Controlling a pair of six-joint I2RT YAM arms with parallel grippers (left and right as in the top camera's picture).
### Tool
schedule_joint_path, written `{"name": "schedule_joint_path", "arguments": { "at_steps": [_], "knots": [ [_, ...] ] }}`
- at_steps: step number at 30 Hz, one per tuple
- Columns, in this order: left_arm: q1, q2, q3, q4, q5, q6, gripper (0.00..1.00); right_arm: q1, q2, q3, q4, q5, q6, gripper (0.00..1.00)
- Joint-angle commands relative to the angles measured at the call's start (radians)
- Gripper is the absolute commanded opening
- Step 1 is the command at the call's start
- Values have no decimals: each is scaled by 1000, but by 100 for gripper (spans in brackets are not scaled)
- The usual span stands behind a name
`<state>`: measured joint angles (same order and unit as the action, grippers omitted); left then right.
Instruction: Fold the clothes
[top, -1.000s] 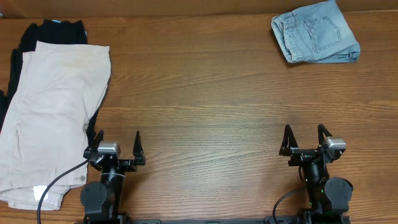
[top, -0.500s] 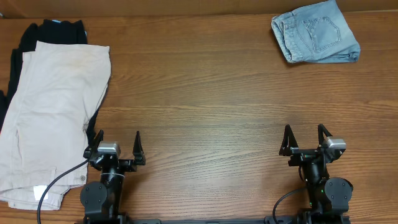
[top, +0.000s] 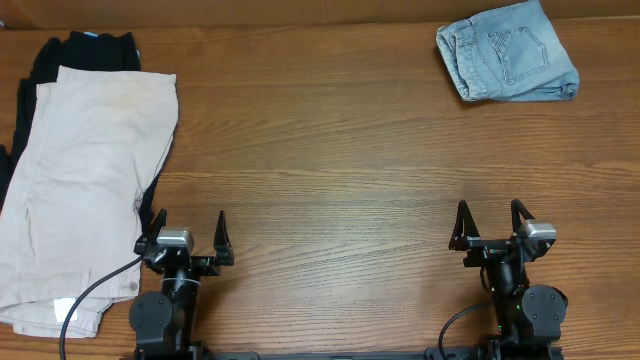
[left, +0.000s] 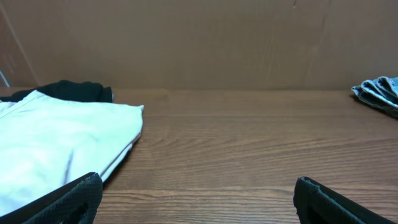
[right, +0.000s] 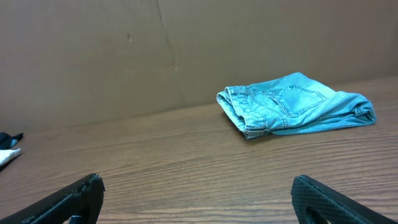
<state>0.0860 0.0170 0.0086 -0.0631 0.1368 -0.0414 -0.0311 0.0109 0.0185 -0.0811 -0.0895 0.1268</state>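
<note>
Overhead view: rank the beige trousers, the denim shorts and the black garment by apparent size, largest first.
1. beige trousers: spread out, by far the largest.
2. denim shorts: folded into a compact bundle.
3. black garment: only its edges show. It lies mostly hidden under the trousers, so its true size cannot be told.

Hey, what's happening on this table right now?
Nothing is being handled. The left gripper and right gripper sit open and empty at the near edge of the table. The light-blue denim shorts lie folded in the far right corner; beige trousers lie over a black garment at the left.
</note>
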Motion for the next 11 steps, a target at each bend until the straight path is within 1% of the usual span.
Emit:
{"name": "schedule_joint_path", "arguments": {
  "at_steps": [1,11],
  "knots": [
    [5,-13,-4,-3,-13,27,100,5,-8,-11,5,3,4,100],
    [5,-13,-4,-3,-14,27,100,5,-8,-11,5,2,4,100]
  ]
}}
